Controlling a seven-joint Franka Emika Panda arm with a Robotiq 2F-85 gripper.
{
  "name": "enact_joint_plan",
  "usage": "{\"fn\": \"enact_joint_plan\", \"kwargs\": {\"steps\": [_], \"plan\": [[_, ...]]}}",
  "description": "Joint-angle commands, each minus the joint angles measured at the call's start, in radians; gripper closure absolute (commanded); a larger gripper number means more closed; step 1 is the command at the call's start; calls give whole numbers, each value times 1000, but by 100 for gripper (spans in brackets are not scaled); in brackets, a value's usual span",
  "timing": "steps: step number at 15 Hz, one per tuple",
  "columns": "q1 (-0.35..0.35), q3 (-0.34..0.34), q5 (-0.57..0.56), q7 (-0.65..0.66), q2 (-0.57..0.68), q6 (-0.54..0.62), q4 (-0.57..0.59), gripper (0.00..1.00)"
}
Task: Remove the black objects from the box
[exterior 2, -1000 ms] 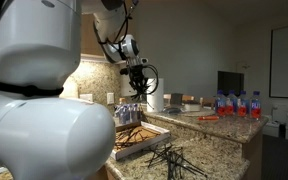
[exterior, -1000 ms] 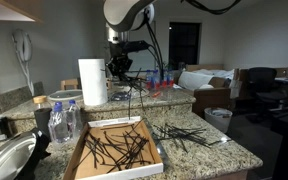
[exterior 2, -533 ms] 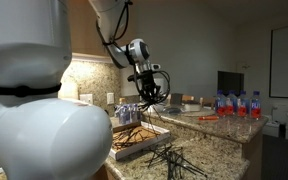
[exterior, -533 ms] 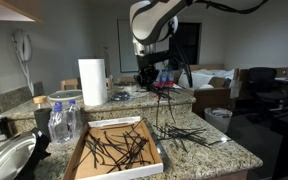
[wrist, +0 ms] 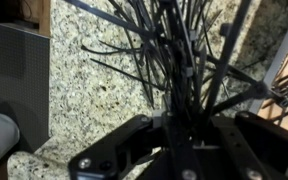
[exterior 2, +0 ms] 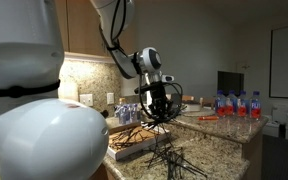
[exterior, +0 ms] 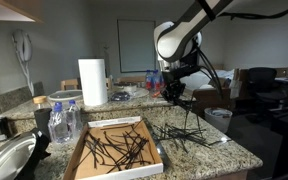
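The black objects are thin black cable ties. Many lie in the shallow cardboard box (exterior: 149,158) on the granite counter; the box also shows in an exterior view (exterior 2: 154,130). A loose pile of ties (exterior: 189,134) lies on the counter beside the box and shows in an exterior view (exterior 2: 174,160). My gripper (exterior: 177,97) hangs above that pile, shut on a bundle of ties (exterior 2: 162,112). In the wrist view the bundle (wrist: 179,60) fans out from between the jaws (wrist: 182,130) over the speckled counter.
A paper towel roll (exterior: 92,82), plastic bottles (exterior: 64,120) and a metal bowl (exterior: 4,160) stand on the counter by the box. Water bottles (exterior 2: 239,103) stand on a far counter. A bin (exterior: 219,118) stands beyond the counter's edge.
My gripper has carried the bundle of ties sideways from above the box to above the loose pile on the counter, and has come lower.
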Motion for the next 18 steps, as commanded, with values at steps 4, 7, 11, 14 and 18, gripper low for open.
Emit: {"fn": "enact_joint_plan", "kwargs": {"steps": [4,7,11,14,18], "plan": [[-73,-22,-93,51,31,197,-148,91],[-91,-36,-128,67,63,276,-178,91],[-92,-50,-148,65,116,330,-182,91],[-85,-58,-151,70,148,350,-171,62],[-78,-66,-152,82,165,365,-167,42]]}}
